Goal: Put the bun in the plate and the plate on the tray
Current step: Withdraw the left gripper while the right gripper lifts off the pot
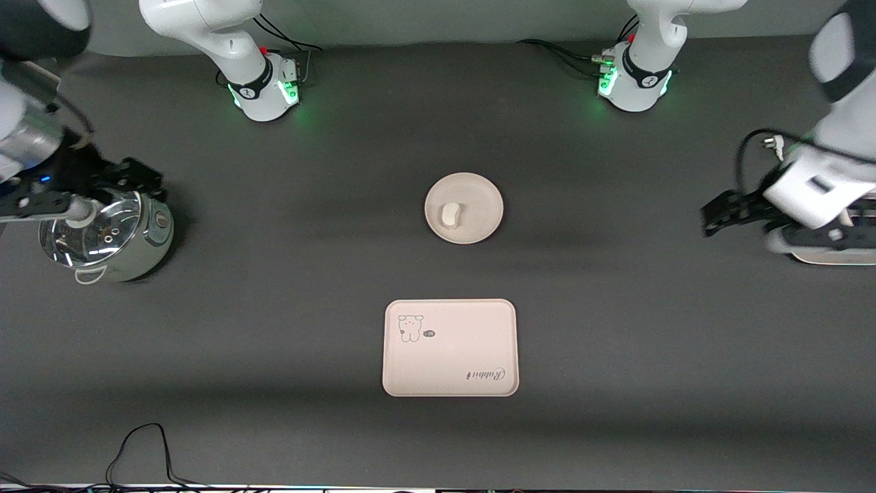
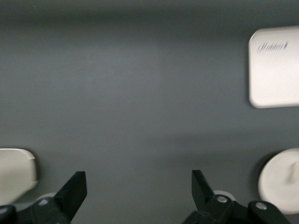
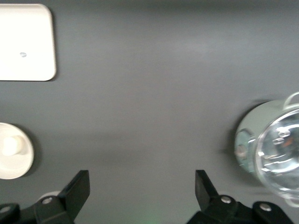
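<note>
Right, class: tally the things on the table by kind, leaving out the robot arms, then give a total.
Buns: 1, the bun in the plate
Plates: 1, the plate
Trays: 1, the tray
Cooking pots: 1, the pot at the right arm's end
White object under the left arm: 1, kind unclear
Total: 5

Both my arms reach out from their bases to opposite ends of the worktop and are on the move. My left end effector (image 1: 708, 220) hangs high over bare worktop at the left arm's end, its fingers (image 2: 74, 191) spread wide and holding nothing. My right end effector (image 1: 147, 181) hangs at the right arm's end, fingers (image 3: 77, 189) likewise wide apart and empty.
</note>
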